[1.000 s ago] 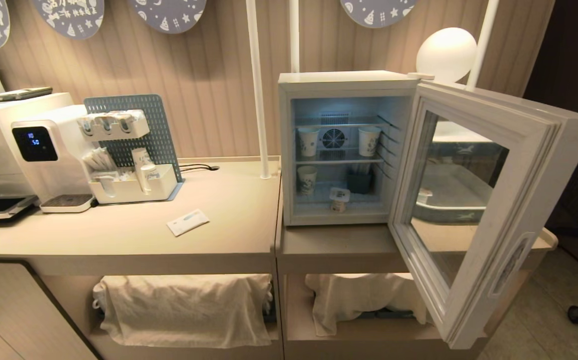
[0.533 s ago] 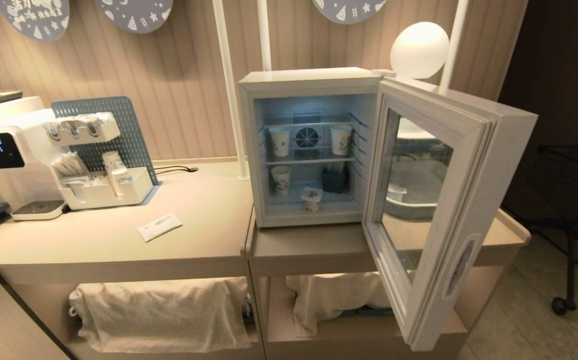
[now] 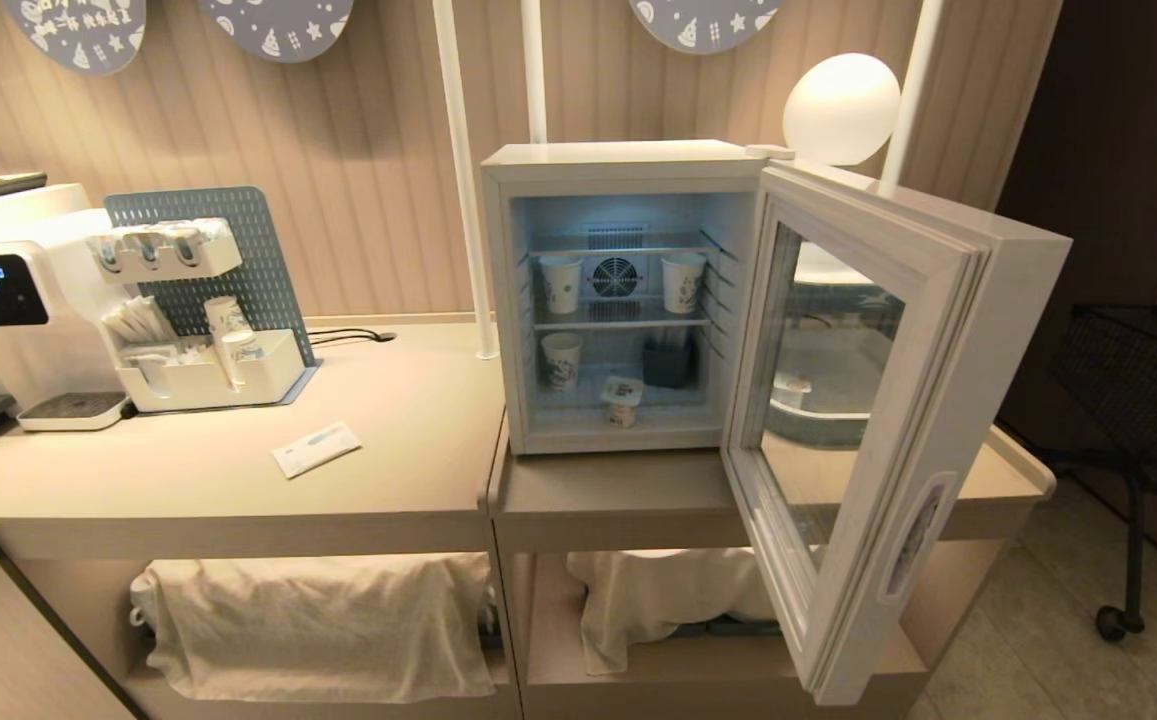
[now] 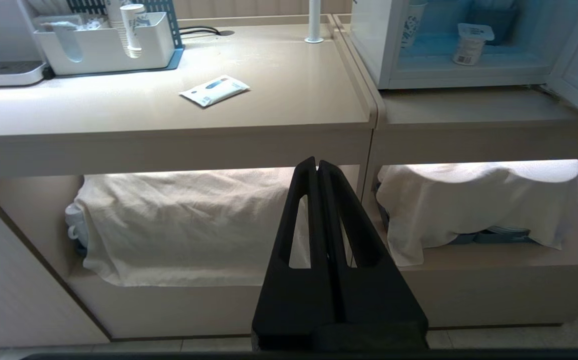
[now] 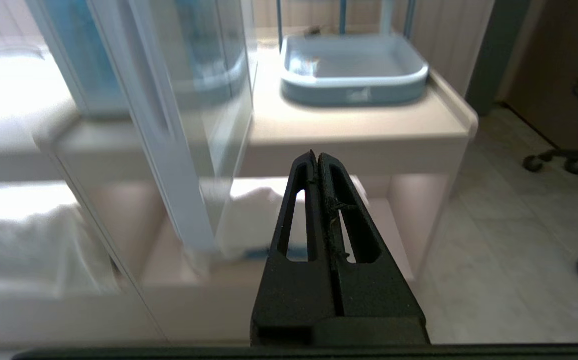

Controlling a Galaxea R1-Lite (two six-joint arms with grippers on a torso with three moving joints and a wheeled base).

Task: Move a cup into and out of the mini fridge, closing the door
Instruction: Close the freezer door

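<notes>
The white mini fridge [image 3: 628, 160] stands on the right counter with its glass door [image 3: 948, 300] swung wide open to the right. The cup [image 3: 622, 398], a short white tub with a flat foil lid, sits on the fridge's floor near the front; it also shows in the left wrist view [image 4: 471, 42]. Neither arm appears in the head view. My left gripper [image 4: 317, 162] hangs low before the cloth-covered shelf, shut and empty. My right gripper [image 5: 315, 154] is also shut and empty, low beside the open door [image 5: 169, 165].
Taller paper cups [image 3: 560, 283] and a dark holder [image 3: 666, 362] stand on the fridge shelves. A water dispenser [image 3: 18, 300], organiser [image 3: 208, 370] and white packet [image 3: 316, 448] lie on the left counter. A grey-blue tray [image 5: 353, 70] sits behind the door. A black cart [image 3: 1148, 390] stands at the right.
The whole head view has shifted, so the fridge and counter sit further left in the picture: the camera moved. The cup and the open door have stayed where they were.
</notes>
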